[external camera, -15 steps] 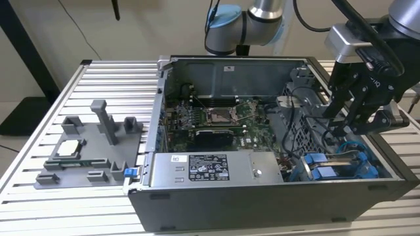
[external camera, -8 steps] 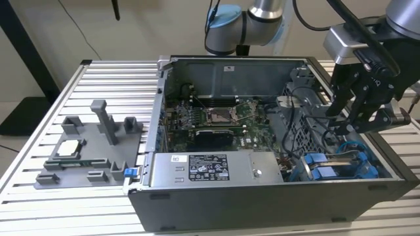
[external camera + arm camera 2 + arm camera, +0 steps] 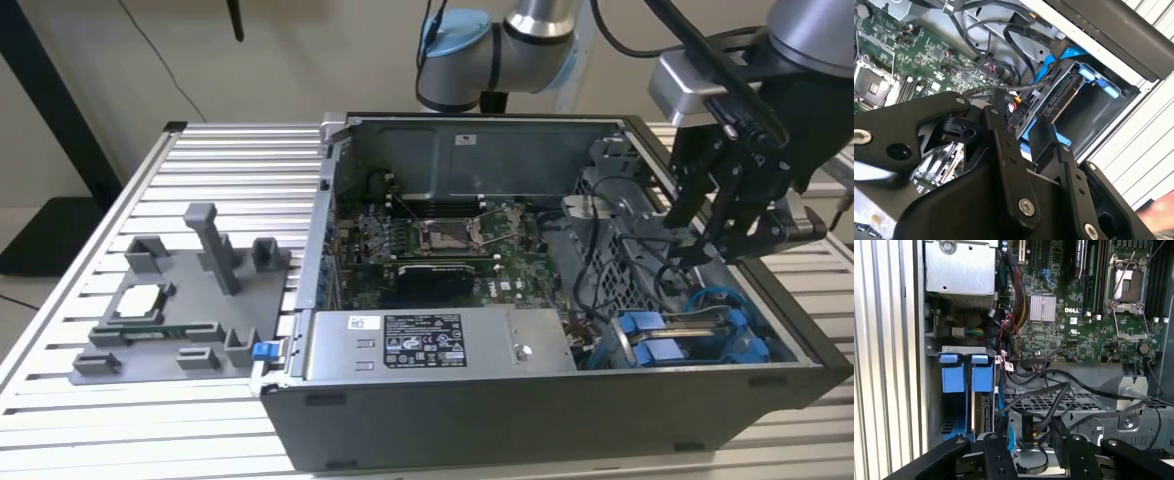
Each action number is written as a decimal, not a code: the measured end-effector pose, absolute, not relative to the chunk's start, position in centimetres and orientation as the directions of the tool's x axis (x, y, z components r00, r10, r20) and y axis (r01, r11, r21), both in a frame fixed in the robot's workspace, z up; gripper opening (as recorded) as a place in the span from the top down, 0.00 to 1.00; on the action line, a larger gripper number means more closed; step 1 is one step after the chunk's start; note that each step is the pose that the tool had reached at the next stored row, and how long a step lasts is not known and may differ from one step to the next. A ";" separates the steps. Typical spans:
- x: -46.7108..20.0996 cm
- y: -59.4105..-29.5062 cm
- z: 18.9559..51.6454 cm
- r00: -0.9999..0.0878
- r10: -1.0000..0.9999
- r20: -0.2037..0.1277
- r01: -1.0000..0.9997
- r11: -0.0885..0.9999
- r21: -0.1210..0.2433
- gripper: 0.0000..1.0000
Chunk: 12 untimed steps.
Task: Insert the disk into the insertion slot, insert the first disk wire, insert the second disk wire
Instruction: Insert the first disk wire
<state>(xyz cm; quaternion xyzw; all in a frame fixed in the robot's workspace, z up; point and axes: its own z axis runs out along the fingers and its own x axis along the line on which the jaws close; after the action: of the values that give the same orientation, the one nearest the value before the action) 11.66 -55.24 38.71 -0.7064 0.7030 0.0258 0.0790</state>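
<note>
The disk (image 3: 697,322) sits edge-up inside the insertion slot (image 3: 755,338) at the case's front corner on the exterior view's right, its blue carrier tabs (image 3: 981,376) at the mouth. In the first wrist view the disk's (image 3: 985,412) silver edge shows below those tabs. My gripper (image 3: 703,250) hangs just above the slot, open over a black disk wire connector (image 3: 1026,431) whose cable loops back over the perforated cage. The second wrist view shows the disk's connector end (image 3: 1060,96) close beyond the fingers (image 3: 999,135).
The open case holds the motherboard (image 3: 441,240), a labelled power-supply box (image 3: 427,342) and loose black cables (image 3: 607,250) beside the bay. A grey fixture plate (image 3: 174,300) lies on the slatted table at the exterior view's left. A tall case wall (image 3: 801,330) borders the slot.
</note>
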 end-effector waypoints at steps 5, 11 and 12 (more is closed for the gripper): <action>11.6 -55.3 38.6 0.010 -0.989 -0.147 -0.997 0.001 -0.075 0.00; 11.4 -55.4 38.4 0.010 -0.989 -0.147 -0.997 0.001 -0.075 0.00; 11.4 -55.4 38.4 0.010 -0.989 -0.147 -0.997 0.001 -0.075 0.00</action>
<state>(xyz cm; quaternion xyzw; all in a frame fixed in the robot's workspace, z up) 11.42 -55.40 38.40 -0.7064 0.7030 0.0257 0.0790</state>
